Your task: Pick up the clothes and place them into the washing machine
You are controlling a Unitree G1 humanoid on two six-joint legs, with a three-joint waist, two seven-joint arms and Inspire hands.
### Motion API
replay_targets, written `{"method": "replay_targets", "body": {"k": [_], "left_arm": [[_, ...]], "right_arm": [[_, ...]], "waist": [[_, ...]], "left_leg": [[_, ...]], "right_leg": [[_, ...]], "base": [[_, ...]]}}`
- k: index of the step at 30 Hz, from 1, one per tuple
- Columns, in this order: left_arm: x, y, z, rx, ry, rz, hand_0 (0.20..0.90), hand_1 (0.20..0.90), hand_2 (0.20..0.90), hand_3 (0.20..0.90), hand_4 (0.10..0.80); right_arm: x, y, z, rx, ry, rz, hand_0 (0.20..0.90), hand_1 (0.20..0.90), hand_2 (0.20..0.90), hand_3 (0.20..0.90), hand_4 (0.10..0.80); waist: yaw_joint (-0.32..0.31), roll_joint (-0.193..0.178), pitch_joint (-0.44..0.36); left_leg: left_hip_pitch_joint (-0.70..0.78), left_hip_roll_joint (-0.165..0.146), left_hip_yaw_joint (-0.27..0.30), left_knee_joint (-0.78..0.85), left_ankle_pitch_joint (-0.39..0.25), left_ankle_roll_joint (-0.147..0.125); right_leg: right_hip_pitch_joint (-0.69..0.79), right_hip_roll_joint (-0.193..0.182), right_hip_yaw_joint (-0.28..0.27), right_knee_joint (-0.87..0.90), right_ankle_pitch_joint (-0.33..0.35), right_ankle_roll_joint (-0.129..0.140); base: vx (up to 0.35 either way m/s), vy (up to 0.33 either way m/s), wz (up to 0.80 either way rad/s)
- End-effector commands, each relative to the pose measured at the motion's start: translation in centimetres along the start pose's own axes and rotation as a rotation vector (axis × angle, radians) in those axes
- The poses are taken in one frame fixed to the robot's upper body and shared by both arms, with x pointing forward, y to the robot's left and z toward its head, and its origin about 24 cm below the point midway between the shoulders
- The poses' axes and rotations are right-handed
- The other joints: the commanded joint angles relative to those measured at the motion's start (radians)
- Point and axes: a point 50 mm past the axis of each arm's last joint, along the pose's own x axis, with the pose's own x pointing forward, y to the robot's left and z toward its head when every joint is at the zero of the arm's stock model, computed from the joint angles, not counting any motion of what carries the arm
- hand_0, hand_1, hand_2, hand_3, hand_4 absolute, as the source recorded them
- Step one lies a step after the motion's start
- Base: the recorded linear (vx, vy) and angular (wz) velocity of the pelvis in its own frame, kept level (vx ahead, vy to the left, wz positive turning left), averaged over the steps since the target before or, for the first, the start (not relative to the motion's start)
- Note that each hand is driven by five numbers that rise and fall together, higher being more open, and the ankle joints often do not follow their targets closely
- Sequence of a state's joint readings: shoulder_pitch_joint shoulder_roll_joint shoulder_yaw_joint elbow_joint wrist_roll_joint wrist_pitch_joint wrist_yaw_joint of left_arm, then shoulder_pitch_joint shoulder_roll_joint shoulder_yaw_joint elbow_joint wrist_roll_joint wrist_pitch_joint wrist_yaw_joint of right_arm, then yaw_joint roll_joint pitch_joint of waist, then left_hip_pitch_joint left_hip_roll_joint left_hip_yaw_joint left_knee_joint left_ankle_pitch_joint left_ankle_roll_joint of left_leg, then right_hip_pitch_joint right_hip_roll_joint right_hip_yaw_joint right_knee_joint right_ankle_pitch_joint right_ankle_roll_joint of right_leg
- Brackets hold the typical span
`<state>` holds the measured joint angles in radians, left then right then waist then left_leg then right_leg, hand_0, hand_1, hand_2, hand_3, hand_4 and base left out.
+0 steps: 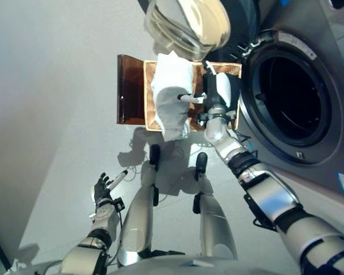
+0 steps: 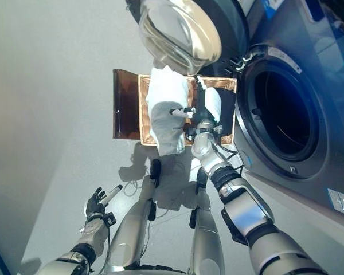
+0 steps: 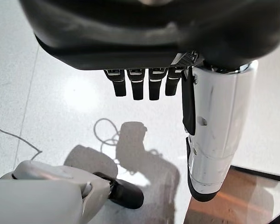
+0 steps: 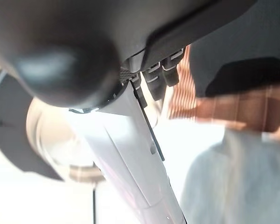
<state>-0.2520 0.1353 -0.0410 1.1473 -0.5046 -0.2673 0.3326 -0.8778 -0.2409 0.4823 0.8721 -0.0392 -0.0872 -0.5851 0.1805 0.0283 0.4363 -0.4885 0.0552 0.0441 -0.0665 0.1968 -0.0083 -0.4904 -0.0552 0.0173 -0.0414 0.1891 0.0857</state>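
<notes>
A shallow wicker basket (image 1: pixel 149 97) rests on a low dark brown box (image 1: pixel 129 89) beside the washing machine (image 1: pixel 327 69). A pale white-grey cloth (image 1: pixel 171 86) lies piled in the basket and hangs over its near rim. A dark cloth (image 1: pixel 234 86) lies at the basket's machine-side end. My right hand (image 1: pixel 218 91) hovers over the basket between the two cloths, fingers straight and thumb pointing over the pale cloth, holding nothing. The right wrist view shows its thumb (image 4: pixel 130 140) above the pale cloth (image 4: pixel 224 182). My left hand (image 1: pixel 103 189) hangs open and idle low at the left.
The machine's round drum opening (image 1: pixel 292 97) gapes dark at the right. Its glass door (image 1: pixel 186 23) stands swung open above the basket's far side. Pale grey floor (image 1: pixel 57 114) spreads to the left of the box.
</notes>
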Motion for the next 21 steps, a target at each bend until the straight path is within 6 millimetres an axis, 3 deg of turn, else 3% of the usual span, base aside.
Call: {"method": "replay_targets", "body": {"k": [1, 11, 21], "left_arm": [[0.6, 2.1, 0.1, 0.092, 0.01, 0.105, 0.9, 0.9, 0.9, 0.9, 0.8], [0.8, 2.2, 0.8, 0.068, -0.01, 0.116, 0.9, 0.9, 0.9, 0.9, 0.8], [0.9, 1.8, 1.4, 0.039, -0.03, 0.116, 0.9, 0.9, 0.9, 0.9, 0.8]], "right_arm": [[1.0, -0.4, 5.2, 0.149, -0.195, -0.028, 0.9, 0.9, 0.9, 0.9, 0.8], [0.2, 1.7, 5.7, 0.311, -0.149, 0.066, 0.9, 0.9, 0.9, 0.9, 0.8], [0.3, 1.5, 4.2, 0.429, -0.039, 0.041, 0.9, 0.9, 0.9, 0.9, 0.8]], "waist": [[0.02, -0.013, -0.042], [0.03, -0.017, -0.026], [0.034, -0.014, -0.011]], "left_leg": [[0.042, -0.002, -0.01, -0.021, -0.06, -0.086], [0.038, -0.004, -0.021, -0.021, -0.056, -0.088], [0.031, -0.008, -0.023, -0.021, -0.052, -0.089]], "right_leg": [[0.041, -0.037, -0.118, 0.03, -0.025, 0.032], [0.049, -0.04, -0.13, 0.023, -0.02, 0.033], [0.049, -0.045, -0.135, 0.019, -0.012, 0.034]], "base": [[0.002, -0.005, 0.13], [-0.002, -0.002, 0.03], [0.0, 0.0, 0.0]]}}
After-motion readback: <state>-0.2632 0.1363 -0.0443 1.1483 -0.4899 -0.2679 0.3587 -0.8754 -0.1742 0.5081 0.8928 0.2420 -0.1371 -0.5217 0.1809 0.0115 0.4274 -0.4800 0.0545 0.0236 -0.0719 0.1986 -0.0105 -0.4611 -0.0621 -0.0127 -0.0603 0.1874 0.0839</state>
